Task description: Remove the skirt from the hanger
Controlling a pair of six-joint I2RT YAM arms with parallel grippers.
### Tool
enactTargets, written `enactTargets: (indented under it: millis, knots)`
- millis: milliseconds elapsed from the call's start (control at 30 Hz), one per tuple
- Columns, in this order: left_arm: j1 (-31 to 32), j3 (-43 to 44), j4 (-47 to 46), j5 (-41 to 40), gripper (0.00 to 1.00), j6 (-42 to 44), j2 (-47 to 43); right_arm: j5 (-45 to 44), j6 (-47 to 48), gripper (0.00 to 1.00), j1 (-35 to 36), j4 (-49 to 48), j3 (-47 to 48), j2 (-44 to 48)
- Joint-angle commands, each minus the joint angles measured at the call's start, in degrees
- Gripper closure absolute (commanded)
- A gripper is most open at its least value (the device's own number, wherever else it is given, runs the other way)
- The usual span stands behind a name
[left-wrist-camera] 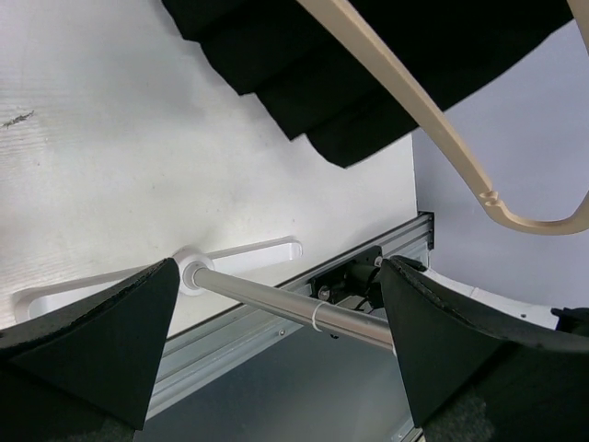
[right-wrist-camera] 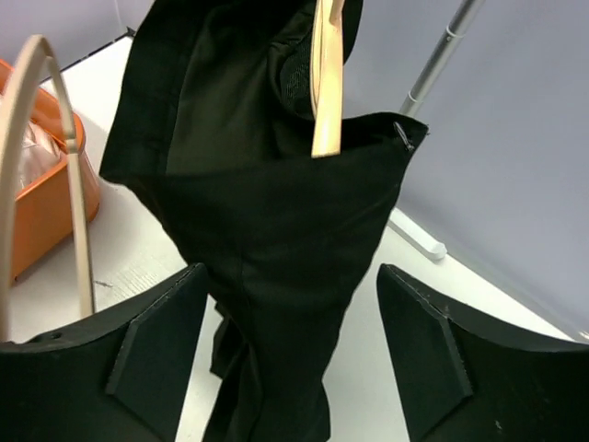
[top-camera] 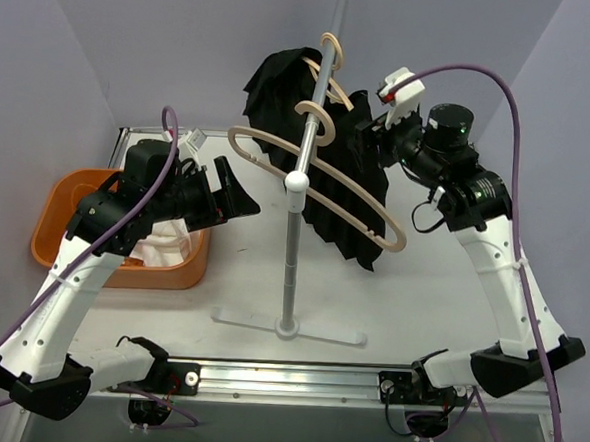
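Your left gripper (top-camera: 242,188) hung out to the left of the rack's pole (top-camera: 292,271), jaws spread as wide as they go and nothing between them; its wrist camera looked straight along that pole, down toward the white foot (top-camera: 288,329) on the table (top-camera: 420,299). Over on the other side, your right gripper (right-wrist-camera: 292,276) was up at the skirt (top-camera: 357,185), fingers apart, and the wrist view had the black cloth falling right through the gap between the two pads. It wasn't clenched on anything. The fabric ran close along the left pad (right-wrist-camera: 156,354), though from that angle you couldn't tell whether it was actually touching. The skirt itself was on the rear hanger (right-wrist-camera: 327,92), draped off the right side of the rack behind the pole, folds hanging down above the table, a small zip pull (right-wrist-camera: 405,138) showing at its upper right edge. In front of it an empty hanger (top-camera: 392,237) sat on the same rack, one end pointing at your left gripper, the other crossing in front of the skirt. Far left on the table stood the orange bin (top-camera: 157,273), partly under your left arm, with a pale cloth (top-camera: 158,248) inside.
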State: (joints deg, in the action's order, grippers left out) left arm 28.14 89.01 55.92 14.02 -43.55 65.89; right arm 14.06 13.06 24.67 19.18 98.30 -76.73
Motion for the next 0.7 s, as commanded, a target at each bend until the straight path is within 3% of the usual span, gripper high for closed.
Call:
enactTargets:
  millis: [0, 233, 467, 567, 667]
  knots:
    - [-1.68, 3.45, -2.57, 2.94, 0.0, 2.15, 0.99, 2.11, -1.28, 0.3, -0.76, 0.77, 4.44, -3.94]
    - [-7.04, 2.92, -1.6, 7.94, 0.0, 3.56, 0.73, 3.07, -1.02, 0.25, -2.08, -3.43, 7.43, -10.1]
    - [-9.42, 2.31, -1.52, 10.67, 0.0, 3.47, 0.03, 9.83, -1.11, 0.25, -5.59, -6.52, 10.15, -16.43]
    - [-9.68, 2.04, -1.6, 11.29, 0.0, 3.47, 0.03, 13.87, -1.72, 0.33, -7.08, -8.89, 11.03, -18.8]
    - [-9.86, 1.52, -1.6, 11.55, 0.0, 3.38, -0.23, 18.17, -2.25, 0.63, -8.05, -11.88, 11.12, -20.47]
